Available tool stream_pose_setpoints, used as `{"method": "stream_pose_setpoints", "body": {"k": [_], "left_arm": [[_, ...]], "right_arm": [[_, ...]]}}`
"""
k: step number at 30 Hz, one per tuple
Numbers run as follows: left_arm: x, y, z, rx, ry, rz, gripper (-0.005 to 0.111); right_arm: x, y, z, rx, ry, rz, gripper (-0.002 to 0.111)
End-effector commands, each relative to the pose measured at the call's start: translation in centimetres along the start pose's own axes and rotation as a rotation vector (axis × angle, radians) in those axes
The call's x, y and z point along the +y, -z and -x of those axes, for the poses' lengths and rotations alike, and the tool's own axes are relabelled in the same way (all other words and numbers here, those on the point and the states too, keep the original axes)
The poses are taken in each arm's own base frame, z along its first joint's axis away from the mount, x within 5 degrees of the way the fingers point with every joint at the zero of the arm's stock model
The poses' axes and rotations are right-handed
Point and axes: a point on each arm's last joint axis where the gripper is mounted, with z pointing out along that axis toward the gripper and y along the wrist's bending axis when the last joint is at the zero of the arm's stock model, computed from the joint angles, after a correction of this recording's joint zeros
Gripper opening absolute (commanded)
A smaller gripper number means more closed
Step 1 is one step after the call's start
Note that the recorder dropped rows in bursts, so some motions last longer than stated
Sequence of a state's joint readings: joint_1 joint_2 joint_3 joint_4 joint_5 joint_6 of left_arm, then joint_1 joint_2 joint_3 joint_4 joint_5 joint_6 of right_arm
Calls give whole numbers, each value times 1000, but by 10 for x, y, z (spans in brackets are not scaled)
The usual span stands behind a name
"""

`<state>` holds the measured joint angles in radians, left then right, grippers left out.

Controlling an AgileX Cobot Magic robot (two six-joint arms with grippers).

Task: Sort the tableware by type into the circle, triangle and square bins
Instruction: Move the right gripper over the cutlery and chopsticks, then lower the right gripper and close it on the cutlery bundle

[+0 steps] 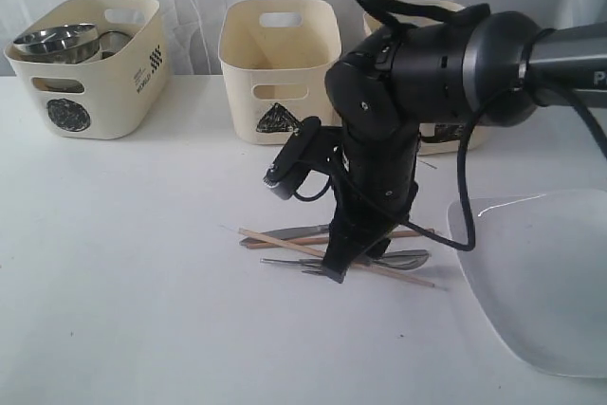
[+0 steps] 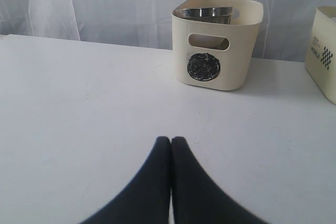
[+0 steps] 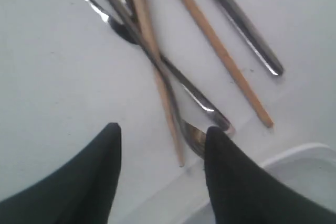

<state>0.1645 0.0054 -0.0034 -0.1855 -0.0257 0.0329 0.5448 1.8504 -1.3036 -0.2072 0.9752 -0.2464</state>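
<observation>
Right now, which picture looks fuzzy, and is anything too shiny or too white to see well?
Right wrist view: fuzzy all over, the chopsticks soft-edged, with white glints on the knife. Left wrist view: sharp, with a shine on the steel rim inside the circle bin. Exterior view: the plate nearly fades into the white table.

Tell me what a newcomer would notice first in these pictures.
The black right arm fills the middle, its open gripper down at a crossed heap of chopsticks and steel cutlery. At the back left, the circle bin already holds steel vessels. A big white plate lies at the front right.
</observation>
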Motion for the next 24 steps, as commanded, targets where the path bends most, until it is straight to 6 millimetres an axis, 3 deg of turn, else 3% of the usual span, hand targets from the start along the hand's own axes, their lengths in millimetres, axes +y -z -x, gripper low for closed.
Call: {"method": "stream_pose_setpoints", "body": {"k": [1, 9, 24], "left_arm": [[0, 0, -1, -6, 15, 1, 0], [0, 0, -1, -6, 15, 1, 0], [0, 0, -1, -6, 15, 1, 0]], "right_arm": [[6, -9, 3, -6, 29, 89, 47], [8, -30, 8, 5, 59, 97, 47], [0, -51, 10, 23, 158, 30, 47]]}}
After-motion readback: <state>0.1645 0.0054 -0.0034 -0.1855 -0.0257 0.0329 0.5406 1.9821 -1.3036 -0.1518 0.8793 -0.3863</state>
